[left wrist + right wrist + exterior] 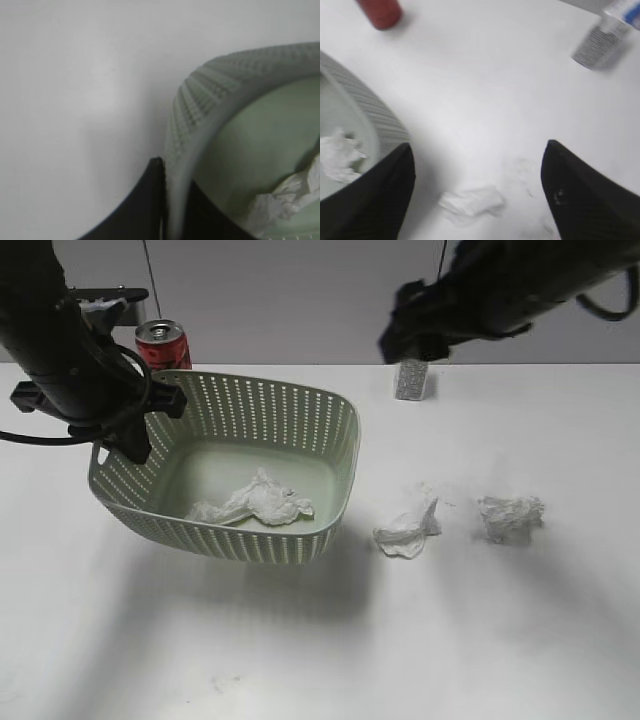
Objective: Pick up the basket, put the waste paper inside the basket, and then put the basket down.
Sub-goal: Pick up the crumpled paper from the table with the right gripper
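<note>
The pale green basket (pixel 330 430) hangs tilted above the table, left side raised. My left gripper (pixel 135 435) is shut on its left rim; the left wrist view shows the rim (pixel 177 150) pinched between the jaws (pixel 172 200). One white paper wad (pixel 255 502) lies inside the basket and shows in the left wrist view (pixel 290 200). Two more wads lie on the table right of the basket, one near (pixel 407 528) and one farther right (pixel 510 515). My right gripper (pixel 405 335) is open and empty, high above the near wad (pixel 470 202).
A red can (pixel 163 344) stands behind the basket at the back left and shows in the right wrist view (pixel 380 12). A white-grey carton (pixel 411 378) stands at the back, right of centre, and shows in the right wrist view (pixel 600 42).
</note>
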Controlling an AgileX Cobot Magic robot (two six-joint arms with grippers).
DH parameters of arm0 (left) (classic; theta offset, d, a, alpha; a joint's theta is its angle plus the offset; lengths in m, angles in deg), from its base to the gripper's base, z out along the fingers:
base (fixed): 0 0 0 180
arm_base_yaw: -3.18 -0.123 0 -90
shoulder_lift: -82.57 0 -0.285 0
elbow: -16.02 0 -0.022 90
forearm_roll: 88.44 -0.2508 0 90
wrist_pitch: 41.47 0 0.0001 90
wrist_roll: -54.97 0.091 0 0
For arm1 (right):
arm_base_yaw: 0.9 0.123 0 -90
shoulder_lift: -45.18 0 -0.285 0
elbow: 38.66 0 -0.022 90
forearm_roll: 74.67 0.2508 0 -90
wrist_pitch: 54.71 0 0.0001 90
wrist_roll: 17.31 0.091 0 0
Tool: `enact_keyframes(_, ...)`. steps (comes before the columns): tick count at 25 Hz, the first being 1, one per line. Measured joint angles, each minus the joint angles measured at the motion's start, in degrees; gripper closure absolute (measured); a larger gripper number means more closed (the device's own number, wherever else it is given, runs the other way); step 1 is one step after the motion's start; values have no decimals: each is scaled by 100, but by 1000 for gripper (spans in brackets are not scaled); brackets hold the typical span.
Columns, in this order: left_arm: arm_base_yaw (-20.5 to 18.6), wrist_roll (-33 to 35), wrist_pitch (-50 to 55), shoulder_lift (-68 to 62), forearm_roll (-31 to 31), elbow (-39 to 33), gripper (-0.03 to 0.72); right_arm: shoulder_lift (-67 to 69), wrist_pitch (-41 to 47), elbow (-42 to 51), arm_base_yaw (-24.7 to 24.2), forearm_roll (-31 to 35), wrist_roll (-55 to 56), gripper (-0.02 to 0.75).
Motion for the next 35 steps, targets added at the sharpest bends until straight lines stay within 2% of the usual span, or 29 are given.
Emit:
enact_keyframes(3, 0, 0, -10, 0, -12, 0, 689, 106, 473, 90, -594, -199, 63, 149)
enact_keyframes(6, 0, 0, -24, 0, -18, 0, 689, 394, 543, 411, -868, -503, 123, 149)
enact_keyframes(14, 0, 0, -66, 0, -31, 0, 689, 1607, 259, 853, -945, -1200, 474, 154)
enact_keyframes(21, 0, 0, -92, 0, -43, 0, 689, 2172, 135, 853, -945, -1200, 630, 181)
enact_keyframes(24, 0, 0, -92, 0, -49, 0, 689, 2183, 71, 853, -945, -1200, 640, 265)
enact_keyframes(25, 0, 0, -92, 0, -54, 0, 689, 2183, 65, 853, -945, -1200, 640, 328)
enact_keyframes(29, 0, 0, -96, 0, -79, 0, 689, 2183, 76, 853, -945, -1200, 640, 659)
enact_keyframes(31, 0, 0, -96, 0, -85, 0, 689, 2116, 110, 827, -945, -1200, 640, 710)
enact_keyframes(33, 0, 0, -96, 0, -86, 0, 689, 1952, 212, 680, -945, -1200, 640, 722)
enact_keyframes(35, 0, 0, -96, 0, -92, 0, 689, 1623, 320, 444, -936, -896, 576, 722)
